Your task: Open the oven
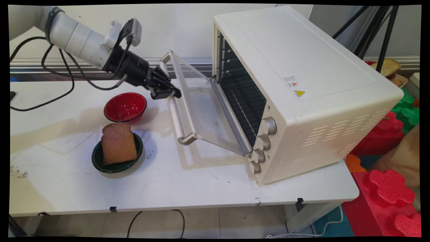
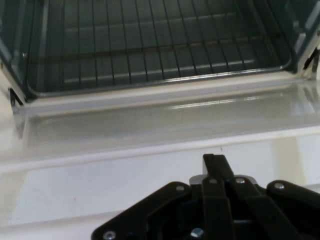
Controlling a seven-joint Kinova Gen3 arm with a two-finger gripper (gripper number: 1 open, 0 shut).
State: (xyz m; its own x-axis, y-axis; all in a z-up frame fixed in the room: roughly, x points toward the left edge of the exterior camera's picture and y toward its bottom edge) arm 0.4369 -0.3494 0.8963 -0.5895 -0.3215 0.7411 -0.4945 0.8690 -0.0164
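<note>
The main view is looking down across the table (image 1: 188, 188) toward the wall; the hand view is peering close along the gripper (image 2: 216, 165) into the oven (image 1: 302, 87) (both are sharing its door (image 1: 201, 101)).

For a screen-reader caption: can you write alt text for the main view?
A white robot arm's black hand is at the handle of a cream toaster oven's half-open glass door, wire rack visible inside. On the white table to the left sit an empty red bowl and a dark green bowl holding sliced brown bread.
</note>
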